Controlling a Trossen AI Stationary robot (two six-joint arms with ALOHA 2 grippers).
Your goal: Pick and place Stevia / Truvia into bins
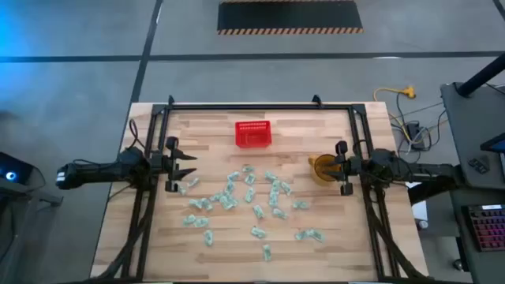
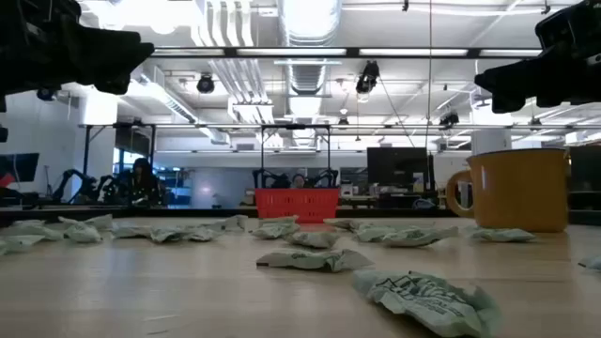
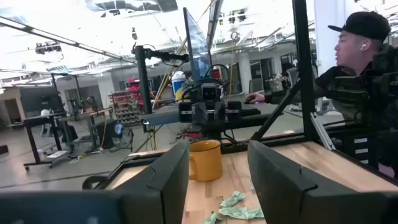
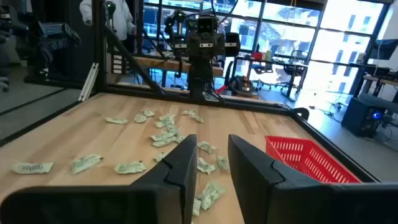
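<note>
Both end effectors are parked up in the air at the bench edges, so you're right at the start of a pick. Your left end effector (image 1: 183,164) hangs over the left side with its fingers apart and nothing between them; your right end effector (image 1: 330,167) hangs over the right side, just above the yellow mug (image 1: 323,170), fingers also apart and empty.

Stevia sachets (image 1: 245,197) are scattered loose across the middle and near part of the bench (image 1: 158,237), a few bunched up, most lying flat and crumpled. None is held. The red basket (image 1: 253,134) sits at the far middle of the bench, well apart from the nearest sachets, and as far as I can tell from above it's empty. Can't see what's in the mug.

My guess for your next move: drop the left end effector onto one of the sachets nearest it, where they're spread out enough to pinch just one. They're thin and flat, so you'll need to get right down onto the wood.
</note>
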